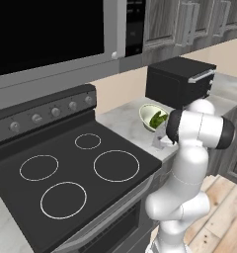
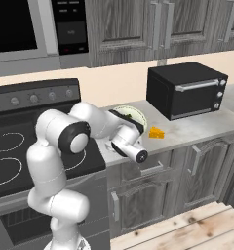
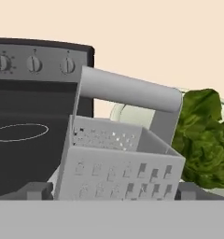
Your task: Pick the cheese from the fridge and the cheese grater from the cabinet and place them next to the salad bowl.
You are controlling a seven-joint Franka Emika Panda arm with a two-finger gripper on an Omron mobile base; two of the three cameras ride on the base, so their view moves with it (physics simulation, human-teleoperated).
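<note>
Cheese [image 2: 157,132]: on bench [image 2: 197,128], just right of salad bowl [image 2: 136,116]; placed.
Cheese grater [image 3: 121,161]: upright beside the bowl, between the wide-spread fingers [image 3: 37,190], apparently released.
Judged nearly complete; only withdrawing the gripper [image 3: 113,192] seems left.

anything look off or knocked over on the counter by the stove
The salad bowl is tipped over toward the front edge of the counter. The cheese grater stands upright beside the salad bowl, leaves still inside, and the cheese lies on the counter just past the bowl.
</note>
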